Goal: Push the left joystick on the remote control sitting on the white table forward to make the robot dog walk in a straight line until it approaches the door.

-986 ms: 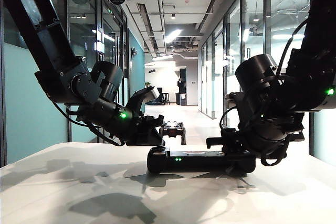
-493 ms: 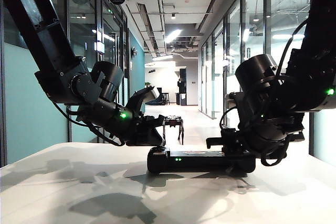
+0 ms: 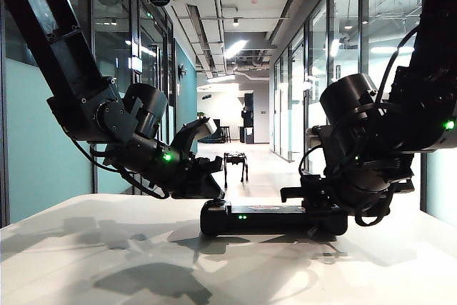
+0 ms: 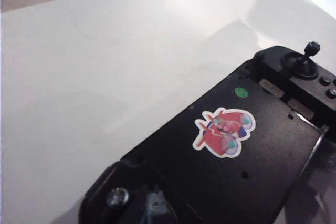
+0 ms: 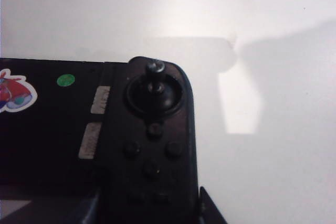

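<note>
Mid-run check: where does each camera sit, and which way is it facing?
Exterior view: low at the white table's near edge, facing down the corridor towards the robot dog; both arms show, left gripper and right gripper at the remote control's ends.
Left wrist view: looks down on the remote's stickered middle; no fingertips clearly show.
Right wrist view: looks down on the twin stick and buttons; its fingers flank that end.
Shared: both wrist views show the green dot and the twin stick.
</note>
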Tool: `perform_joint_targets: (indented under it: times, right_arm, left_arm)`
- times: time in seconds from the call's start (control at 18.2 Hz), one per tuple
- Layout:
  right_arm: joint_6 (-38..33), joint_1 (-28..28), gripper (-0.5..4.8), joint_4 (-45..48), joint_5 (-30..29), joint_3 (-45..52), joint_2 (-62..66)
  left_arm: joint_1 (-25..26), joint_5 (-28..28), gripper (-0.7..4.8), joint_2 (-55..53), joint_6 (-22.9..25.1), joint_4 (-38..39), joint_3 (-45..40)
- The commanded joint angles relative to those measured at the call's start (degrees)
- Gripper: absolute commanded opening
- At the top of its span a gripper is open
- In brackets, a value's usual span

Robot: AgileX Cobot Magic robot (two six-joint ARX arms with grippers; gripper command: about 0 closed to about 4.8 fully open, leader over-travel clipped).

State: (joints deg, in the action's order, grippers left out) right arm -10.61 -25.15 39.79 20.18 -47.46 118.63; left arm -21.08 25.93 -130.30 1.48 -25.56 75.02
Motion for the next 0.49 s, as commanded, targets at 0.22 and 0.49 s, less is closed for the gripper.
perform_joint_targets:
  times: [0.22,0.49]
  right_arm:
    - [0.09,0.07,1.79,0.35,0.46,-0.11,-0.26]
    - [0.09,0.07,1.79,0.35,0.5,-0.13,-0.26]
  left_arm:
    - [0.04,-0.2,-0.05,-0.04,0.04,-0.68,0.22]
    - [0.07,1.14,-0.05,0.63,0.0,0.7,0.24]
